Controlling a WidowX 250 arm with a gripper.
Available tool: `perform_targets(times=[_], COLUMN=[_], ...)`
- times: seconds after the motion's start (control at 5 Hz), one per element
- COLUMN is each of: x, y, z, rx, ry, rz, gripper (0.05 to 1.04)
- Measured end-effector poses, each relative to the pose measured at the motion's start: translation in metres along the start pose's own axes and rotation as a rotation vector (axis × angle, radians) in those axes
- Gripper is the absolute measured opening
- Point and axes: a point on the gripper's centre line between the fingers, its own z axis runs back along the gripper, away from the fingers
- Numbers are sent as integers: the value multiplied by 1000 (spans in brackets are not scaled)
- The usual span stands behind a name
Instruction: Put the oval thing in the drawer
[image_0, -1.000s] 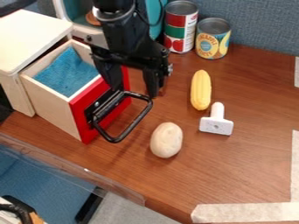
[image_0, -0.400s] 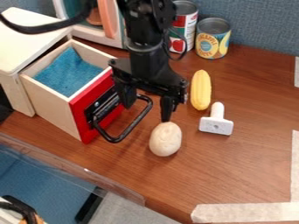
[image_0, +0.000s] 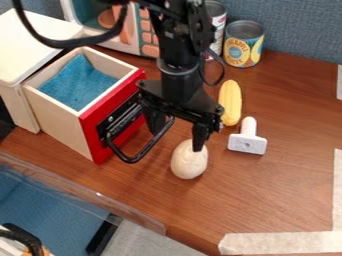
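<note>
The black gripper (image_0: 178, 140) hangs open over the table, near the middle of the view, one finger above the drawer's handle and the other in front of the upper part of the oval thing (image_0: 189, 161). That thing is pale beige and egg-shaped, resting on the wood beside the handle. The drawer (image_0: 59, 121) is pulled out of its box, with wooden sides, a red front (image_0: 91, 136), a black handle and blue cloth lying inside. Part of the red front is hidden behind the gripper.
A yellow corn cob (image_0: 230, 102) and a white T-shaped piece (image_0: 248, 142) lie right of the gripper. Two cans stand at the back, one of them yellow-labelled (image_0: 243, 45), near a toy microwave (image_0: 141, 37). The table's edge (image_0: 150, 220) runs along the lower left.
The gripper has moved down and a little to the right, from above the drawer front to beside the oval thing. The oval thing has shifted very slightly; the drawer has stayed put.
</note>
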Motion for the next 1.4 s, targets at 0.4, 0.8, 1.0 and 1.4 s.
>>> perform_targets(times=[0.4, 0.8, 1.0, 1.4], x=[3, 3, 2, 1], y=[-7, -5, -5, -7], z=[-25, -39, -48, -55], rx=[9, 27, 37, 28], ry=[49, 81, 95, 104], rz=[-14, -14, -15, 5], gripper=[1000, 1000, 1000, 847])
